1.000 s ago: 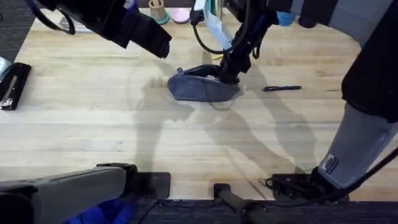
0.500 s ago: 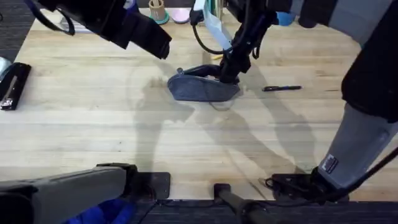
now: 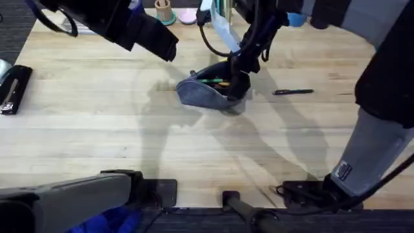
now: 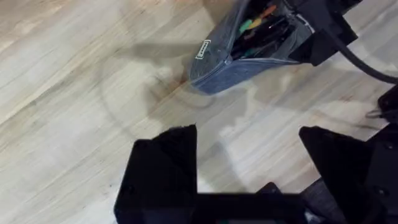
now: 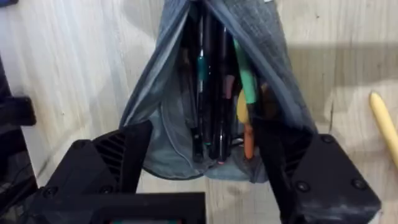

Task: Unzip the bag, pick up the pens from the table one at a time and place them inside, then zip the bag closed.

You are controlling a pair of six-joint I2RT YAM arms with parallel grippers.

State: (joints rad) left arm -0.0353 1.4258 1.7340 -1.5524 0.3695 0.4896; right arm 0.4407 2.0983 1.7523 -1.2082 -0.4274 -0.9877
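We judge the unzipping done: the bag (image 3: 210, 90) lies open at upper centre of the overhead frame on the tabletop (image 3: 194, 142), pens showing inside. Our right gripper (image 3: 238, 81) is at its right end, jaws spread astride the opening in the right wrist view. The left gripper (image 4: 249, 165) hovers apart, jaws spread and empty. A black pen (image 3: 292, 92) lies right of the bag, a yellow pen (image 5: 385, 124) just beside it; next we must lift away and fetch one.

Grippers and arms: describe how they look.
The left gripper has broad, blocky matte-black fingers. The right gripper matches, with ribbed faces on its fingers. A black cable hangs by the right arm, whose lower link is grey.
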